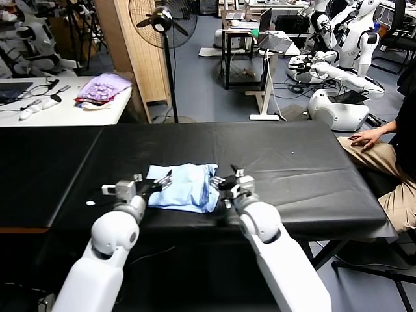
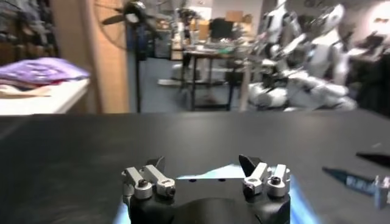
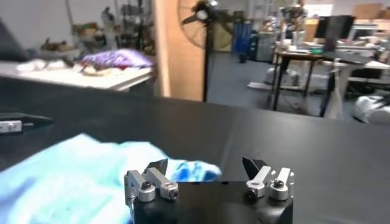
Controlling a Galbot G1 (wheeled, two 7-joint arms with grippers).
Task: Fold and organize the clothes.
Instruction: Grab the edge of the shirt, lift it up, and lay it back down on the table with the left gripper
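T-shirt [image 1: 184,187]: one, crumpled, on black table [image 1: 292,169] | left end effector [image 1: 160,182]: spread | right end effector [image 1: 218,184]: spread

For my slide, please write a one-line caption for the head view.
Both open grippers, left gripper and right gripper, flank a crumpled pale sky-blue T-shirt on the black table.

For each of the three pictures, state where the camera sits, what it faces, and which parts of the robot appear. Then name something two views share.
Head view: on the robot's head, looking down at the black table; both arms show, left gripper and right gripper flanking the blue T-shirt.
Left wrist view: behind the open left gripper, facing across the table.
Right wrist view: behind the open right gripper, T-shirt alongside.
Shared: the standing fan.
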